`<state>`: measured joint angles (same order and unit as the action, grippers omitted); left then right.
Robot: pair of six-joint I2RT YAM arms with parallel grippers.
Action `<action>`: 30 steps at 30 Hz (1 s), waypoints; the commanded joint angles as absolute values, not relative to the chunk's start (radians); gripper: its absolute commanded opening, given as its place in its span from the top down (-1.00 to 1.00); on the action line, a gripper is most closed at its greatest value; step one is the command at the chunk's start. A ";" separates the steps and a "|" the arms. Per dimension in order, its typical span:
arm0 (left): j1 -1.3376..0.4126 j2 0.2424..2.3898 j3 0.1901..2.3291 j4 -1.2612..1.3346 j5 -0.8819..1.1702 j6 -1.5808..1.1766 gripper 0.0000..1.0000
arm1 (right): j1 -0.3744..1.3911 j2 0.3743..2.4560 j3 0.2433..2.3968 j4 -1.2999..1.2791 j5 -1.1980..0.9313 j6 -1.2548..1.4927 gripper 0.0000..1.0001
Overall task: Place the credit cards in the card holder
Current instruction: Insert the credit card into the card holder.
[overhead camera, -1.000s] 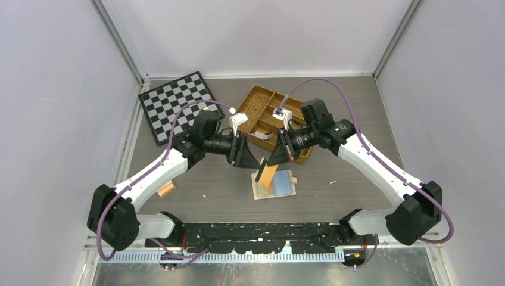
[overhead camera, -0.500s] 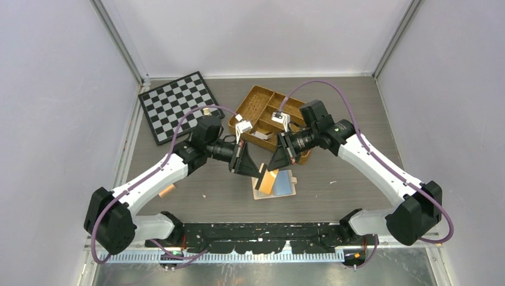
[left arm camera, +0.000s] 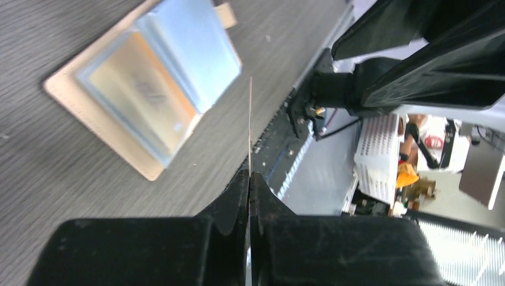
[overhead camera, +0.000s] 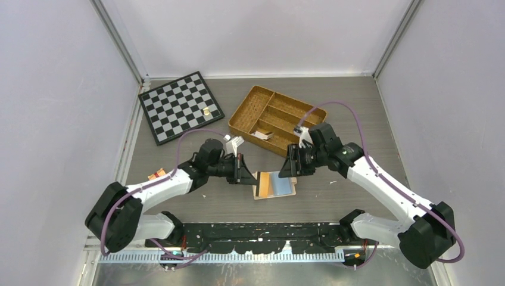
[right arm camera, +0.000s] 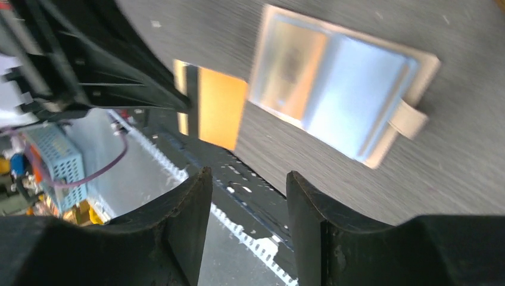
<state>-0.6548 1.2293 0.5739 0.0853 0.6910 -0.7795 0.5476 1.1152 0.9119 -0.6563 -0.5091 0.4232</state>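
Note:
The card holder (overhead camera: 275,185) lies open and flat on the table between the arms. An orange-tan credit card (left arm camera: 140,95) shows through one clear sleeve, and a blue one (left arm camera: 190,47) through the other. My left gripper (overhead camera: 248,172) is shut on another orange credit card (right arm camera: 219,107), held tilted over the holder's left half. In the left wrist view this card (left arm camera: 250,125) is a thin edge-on line rising from the left gripper (left arm camera: 250,174). My right gripper (overhead camera: 287,168) hovers over the holder's far right side. Nothing lies between the open jaws of the right gripper (right arm camera: 247,179).
A woven wicker divided tray (overhead camera: 277,119) stands behind the holder with a small white packet (overhead camera: 262,134) in it. A checkerboard (overhead camera: 180,106) lies at the back left. A small red-brown packet (overhead camera: 158,174) lies beside the left arm.
The orange card went from the right gripper to the left: the left shut on it and the right opened and drew back. Both arms came down toward the card holder.

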 commanded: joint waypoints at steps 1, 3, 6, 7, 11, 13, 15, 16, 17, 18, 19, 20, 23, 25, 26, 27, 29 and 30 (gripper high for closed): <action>-0.677 1.312 0.509 0.359 0.567 -0.974 1.00 | 0.545 1.079 0.763 -0.551 -0.351 0.601 -0.07; -0.694 1.370 0.494 0.411 0.553 -0.995 1.00 | 0.544 1.068 0.700 -0.505 -0.340 0.639 -0.06; -0.715 1.462 0.500 0.456 0.539 -0.999 1.00 | 0.542 1.070 0.638 -0.461 -0.307 0.657 -0.02; -0.717 1.491 0.497 0.487 0.543 -1.011 1.00 | 0.542 1.079 0.631 -0.456 -0.294 0.656 0.00; -0.721 1.574 0.481 0.598 0.542 -1.051 1.00 | 0.537 1.114 0.601 -0.414 -0.269 0.654 0.07; -0.721 1.591 0.476 0.612 0.531 -1.056 1.00 | 0.535 1.137 0.587 -0.391 -0.265 0.655 0.11; -0.722 1.602 0.471 0.620 0.521 -1.061 1.00 | 0.534 1.158 0.579 -0.373 -0.256 0.653 0.13; -0.723 1.609 0.468 0.622 0.517 -1.062 1.00 | 0.534 1.167 0.573 -0.365 -0.250 0.653 0.14; -0.723 1.613 0.468 0.625 0.513 -1.062 1.00 | 0.533 1.172 0.569 -0.359 -0.246 0.652 0.15; -0.723 1.617 0.466 0.627 0.512 -1.063 1.00 | 0.531 1.180 0.565 -0.351 -0.244 0.649 0.15; -0.723 1.621 0.466 0.631 0.511 -1.062 1.00 | 0.531 1.185 0.563 -0.346 -0.241 0.649 0.16; -0.722 1.626 0.466 0.634 0.511 -1.064 1.00 | 0.529 1.194 0.561 -0.340 -0.239 0.648 0.16; -0.723 1.636 0.469 0.636 0.507 -1.062 1.00 | 0.525 1.212 0.553 -0.320 -0.241 0.647 0.16; -0.722 1.642 0.468 0.637 0.503 -1.062 1.00 | 0.525 1.225 0.548 -0.306 -0.242 0.647 0.17; -0.723 1.644 0.467 0.640 0.502 -1.064 1.00 | 0.523 1.232 0.546 -0.303 -0.240 0.645 0.18; -0.723 1.644 0.466 0.641 0.504 -1.064 1.00 | 0.524 1.238 0.544 -0.300 -0.240 0.644 0.18; -0.721 1.643 0.463 0.641 0.499 -1.064 1.00 | 0.522 1.245 0.538 -0.296 -0.231 0.639 0.18; -0.722 1.645 0.462 0.640 0.499 -1.064 1.00 | 0.522 1.247 0.535 -0.295 -0.229 0.635 0.19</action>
